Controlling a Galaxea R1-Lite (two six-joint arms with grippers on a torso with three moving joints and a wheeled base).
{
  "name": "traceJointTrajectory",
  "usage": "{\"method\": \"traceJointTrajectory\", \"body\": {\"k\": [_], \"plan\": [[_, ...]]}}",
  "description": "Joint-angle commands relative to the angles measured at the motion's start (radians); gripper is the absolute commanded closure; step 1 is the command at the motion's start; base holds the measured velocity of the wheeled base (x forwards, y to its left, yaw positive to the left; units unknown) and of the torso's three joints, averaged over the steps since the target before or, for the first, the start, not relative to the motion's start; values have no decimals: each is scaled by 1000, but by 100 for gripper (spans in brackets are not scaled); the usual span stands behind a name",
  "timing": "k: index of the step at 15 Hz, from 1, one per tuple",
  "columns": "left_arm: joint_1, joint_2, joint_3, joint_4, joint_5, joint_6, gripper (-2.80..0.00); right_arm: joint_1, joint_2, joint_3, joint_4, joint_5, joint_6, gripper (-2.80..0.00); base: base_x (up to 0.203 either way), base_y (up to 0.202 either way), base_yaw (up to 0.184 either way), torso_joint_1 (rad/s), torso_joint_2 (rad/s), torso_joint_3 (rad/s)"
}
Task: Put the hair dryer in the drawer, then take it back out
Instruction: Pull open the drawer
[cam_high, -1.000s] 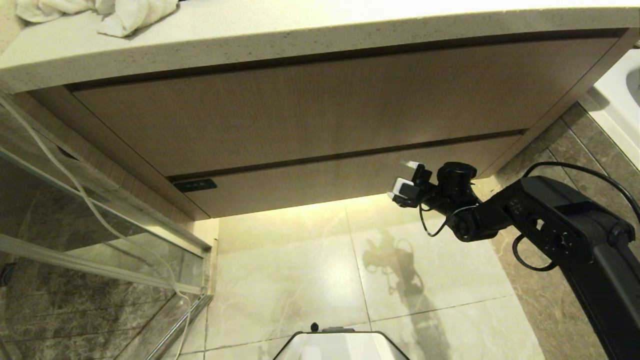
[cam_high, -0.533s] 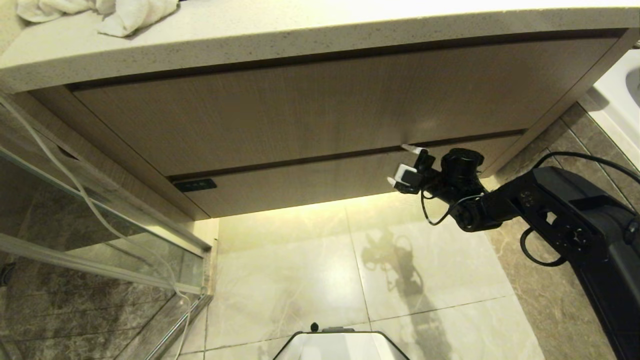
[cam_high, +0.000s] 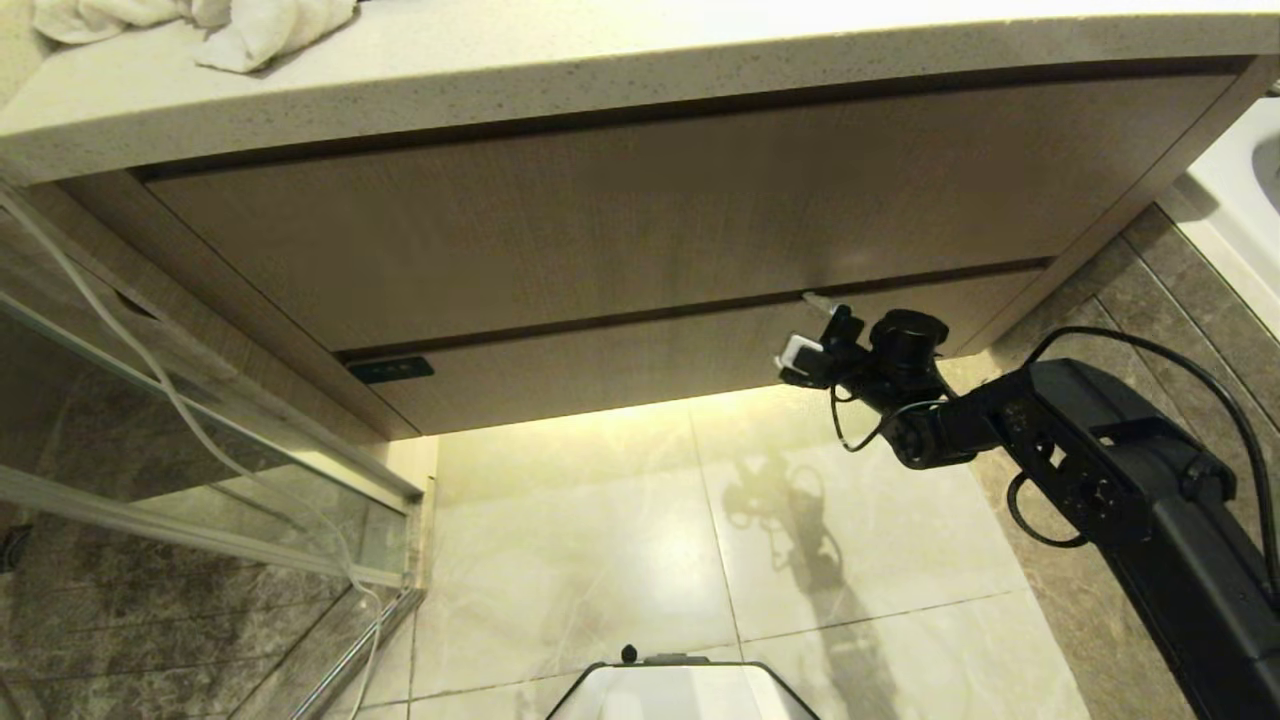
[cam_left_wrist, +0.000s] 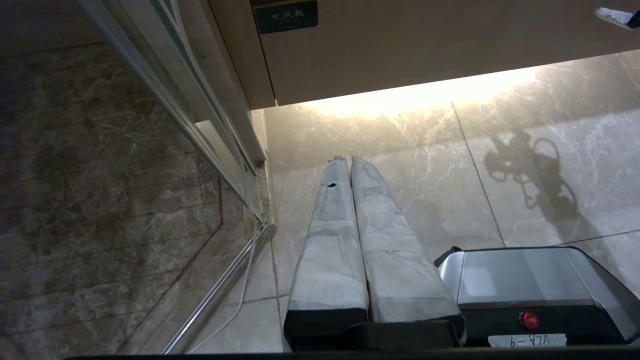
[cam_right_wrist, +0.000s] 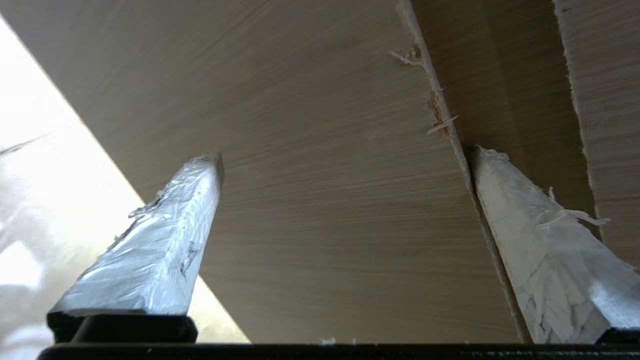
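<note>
The right pincer (cam_high: 808, 325) is standing wide apart and holding nothing, pressed up close against the front of the drawer (cam_high: 620, 365) toward its right end. In the right wrist view 1 taped finger (cam_right_wrist: 160, 240) is lying across the drawer's wood-grain face, while the other finger (cam_right_wrist: 530, 240) is sitting at the dark gap along the drawer's upper edge, where the veneer is chipped. Whether that tip is actually reaching into the gap cannot be told.

The drawer is sitting flush and closed beneath the taller wood-grain panel (cam_high: 620, 220), with a small dark plate (cam_high: 390, 370) at its left end. The hair dryer is showing in none of the 3 views, so its place cannot be told.

The left pincer (cam_left_wrist: 345, 165) is hanging parked low beside the robot's base (cam_left_wrist: 520, 280), its 2 taped fingers pressed together and pointing toward the pale tiled floor (cam_high: 600, 540).

Above the cabinet, the speckled worktop (cam_high: 640, 60) is carrying a crumpled white towel (cam_high: 240, 30) near its left end. A glass partition (cam_high: 150, 400) with a white cable (cam_high: 180, 410) running down it is standing to the left.
</note>
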Motion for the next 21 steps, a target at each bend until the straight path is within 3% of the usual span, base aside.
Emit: {"method": "traceJointTrajectory", "body": {"k": [1,6,13,21], "plan": [[0,-1,0,0,0,0,0,-1,60,-39,-3,-25,-4,-280,0,0,0,0,0,0],[0,0,0,0,0,0,0,-9,88,-47,-28,-25,-3,-280,0,0,0,0,0,0],[0,0,0,0,1,0,0,-16,29,16,174,-28,6,-280,0,0,0,0,0,0],[0,-1,0,0,1,0,0,-25,-20,99,215,-29,10,-280,0,0,0,0,0,0]]}}
